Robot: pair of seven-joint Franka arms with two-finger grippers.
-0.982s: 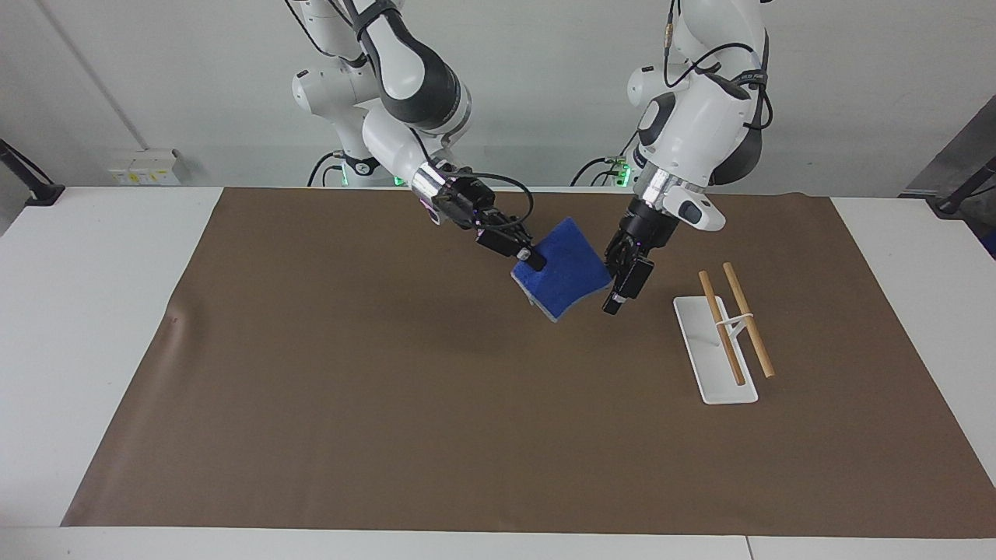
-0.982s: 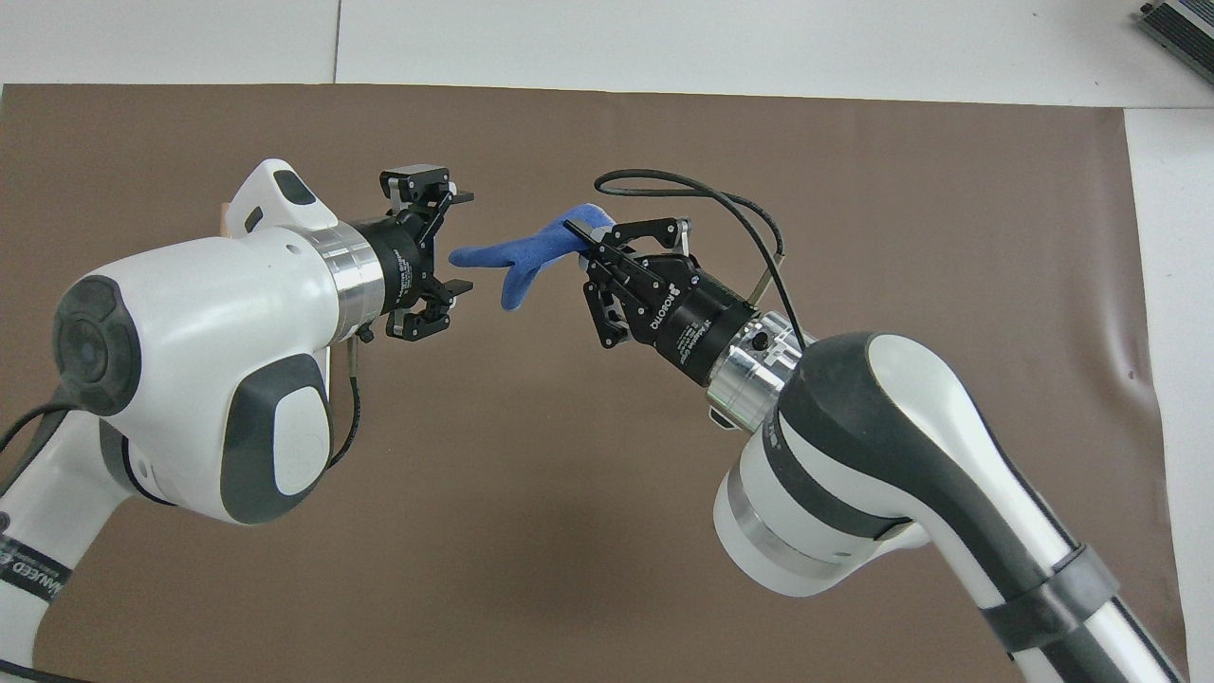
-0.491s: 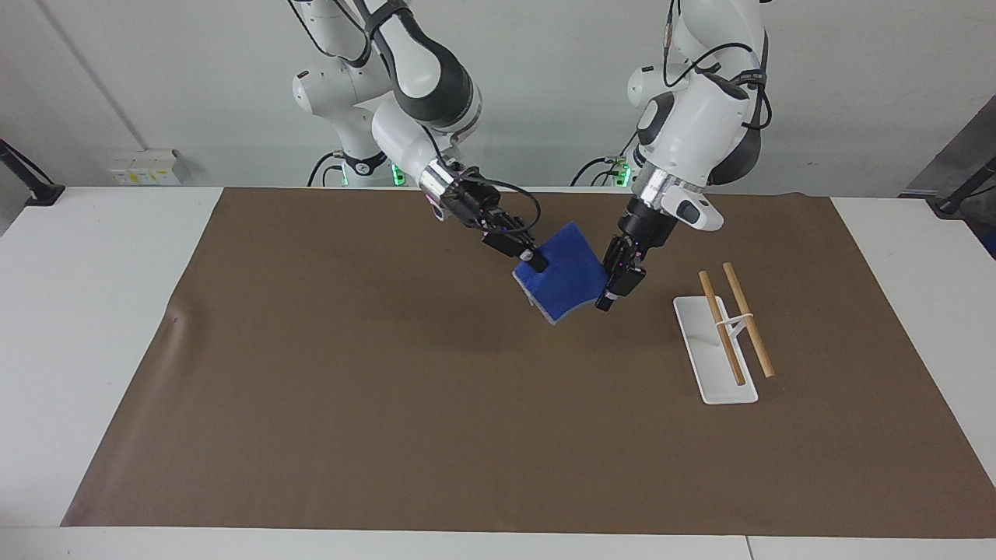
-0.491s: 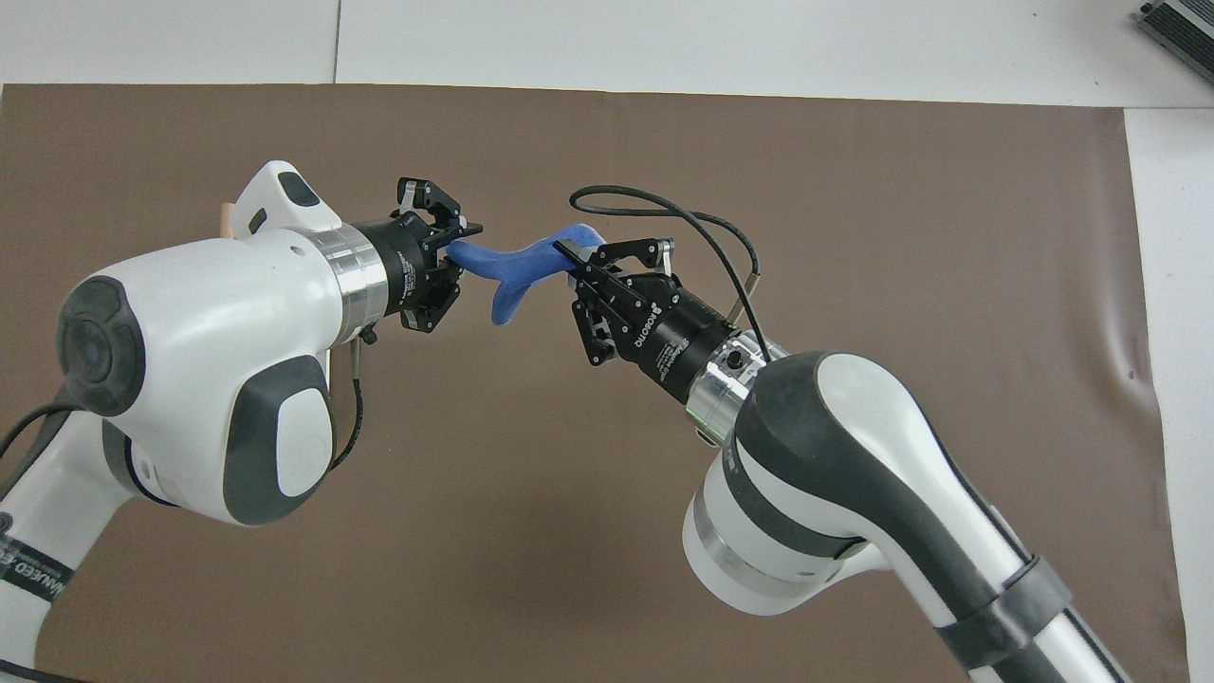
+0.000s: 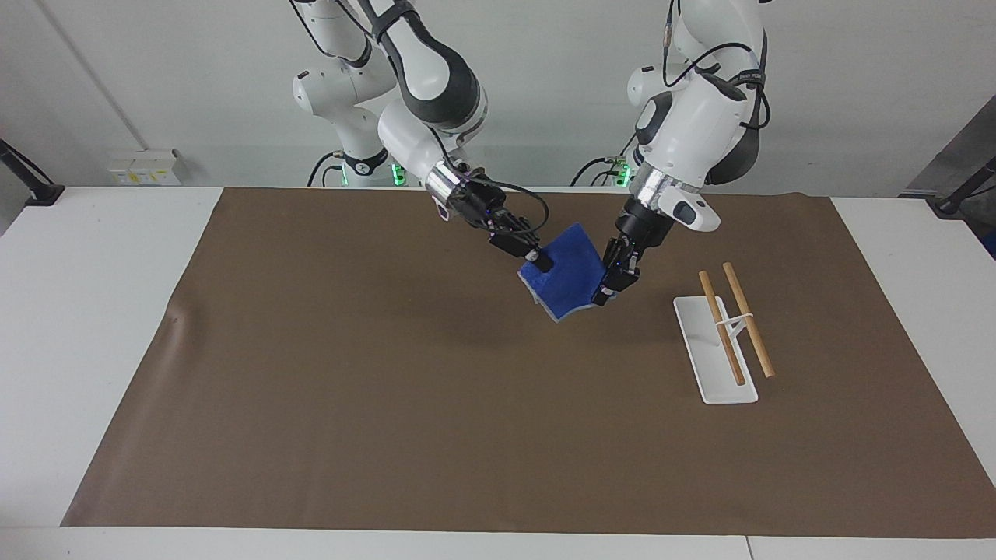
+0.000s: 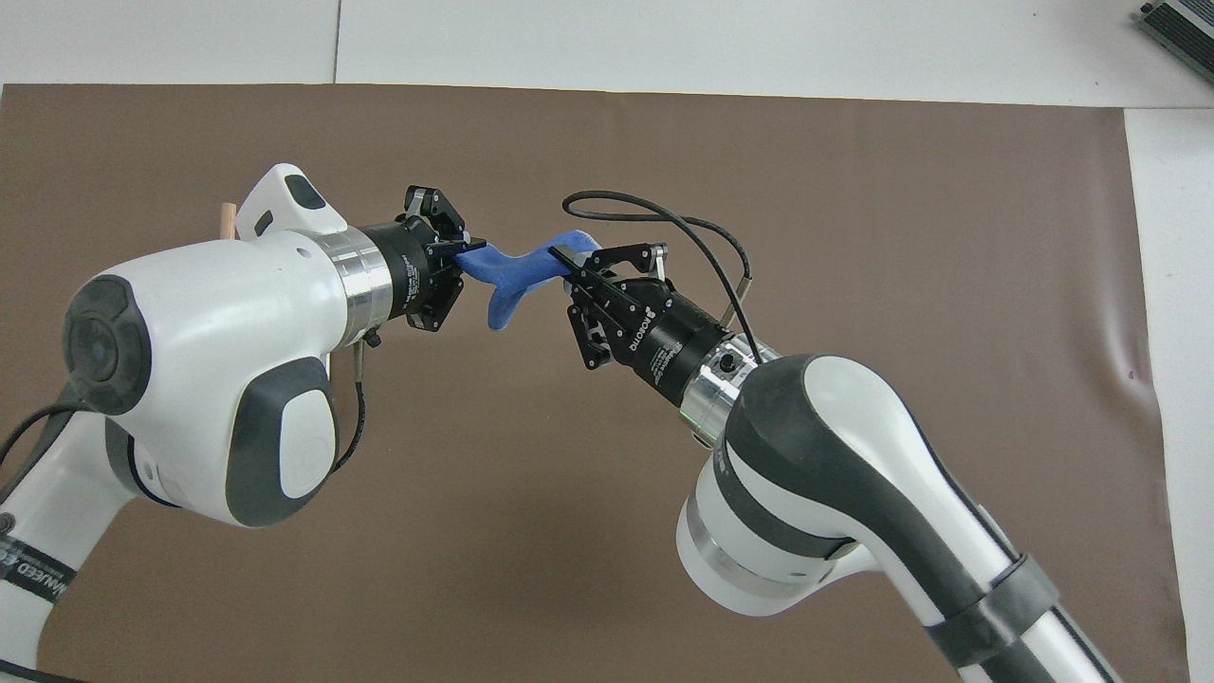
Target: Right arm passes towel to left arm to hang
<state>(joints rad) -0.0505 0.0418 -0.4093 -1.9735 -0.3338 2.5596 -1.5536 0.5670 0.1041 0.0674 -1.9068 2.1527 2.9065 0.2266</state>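
Overall, a white worktop carries a brown mat that covers most of it, and both arms reach over the mat's middle stretch. From the bottom corner of the overhead view at its own side, the right arm slants up toward the centre; the left arm comes in from the opposite corner to meet it. Toward the left arm's end of the mat stands a white rack with two wooden rods lying across its frame. Between the two grippers, up in the air over the mat, hangs the blue towel, sagging a little in its middle. At one edge of it the right gripper has its jaws clamped on the cloth. At the opposite edge the left gripper has its jaws closed on the cloth too, so the towel is pinched from both ends at once, well clear of the rack.
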